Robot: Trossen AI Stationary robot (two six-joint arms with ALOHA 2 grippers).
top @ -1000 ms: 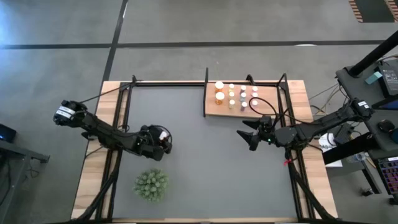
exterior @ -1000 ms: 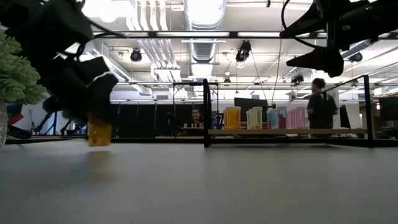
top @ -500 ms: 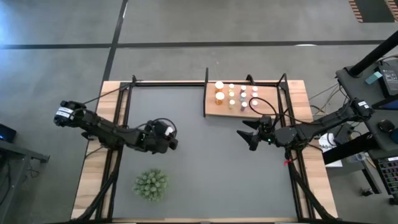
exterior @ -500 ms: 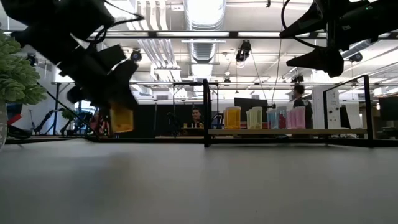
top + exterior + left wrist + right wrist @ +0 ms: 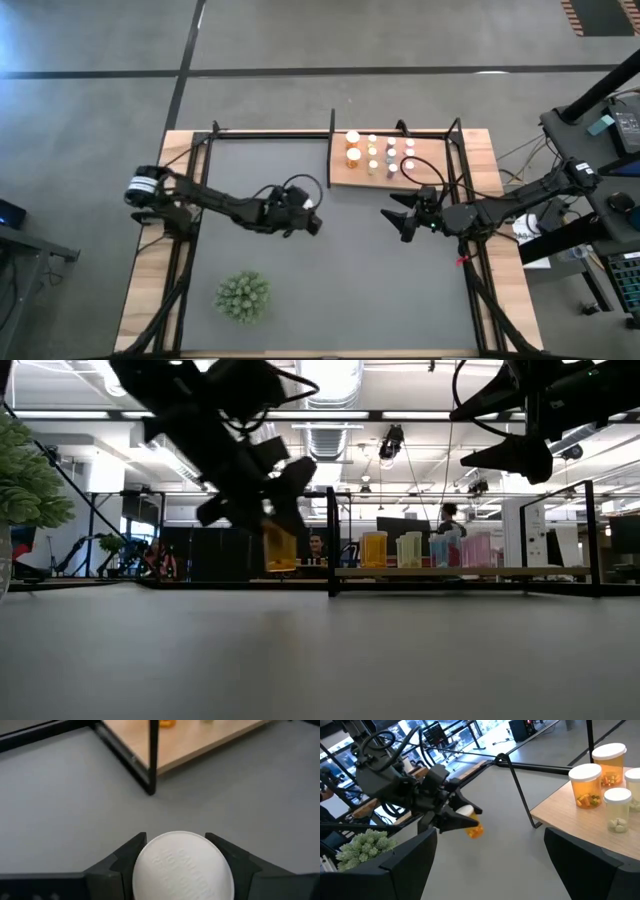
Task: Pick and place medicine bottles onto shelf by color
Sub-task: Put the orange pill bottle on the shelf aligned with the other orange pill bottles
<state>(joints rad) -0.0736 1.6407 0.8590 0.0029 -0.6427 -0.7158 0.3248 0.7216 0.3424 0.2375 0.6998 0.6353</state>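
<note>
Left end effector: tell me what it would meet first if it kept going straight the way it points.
Probably the shelf, at its near corner with the black post; depth is unclear. The left end effector carries an orange bottle toward it over bare mat.

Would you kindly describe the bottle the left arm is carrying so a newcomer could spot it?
Start at the dark grey mat; the wooden shelf sits at its far edge. Near the mat's middle, the left end effector holds an orange bottle with a white cap. It alone hangs in the air; the others stand on the shelf.

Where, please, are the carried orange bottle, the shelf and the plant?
orange bottle (image 5: 280, 548): low view, on its body.
shelf (image 5: 340, 175): high view, on its bare board.
plant (image 5: 242, 297): high view, on its leaves.
</note>
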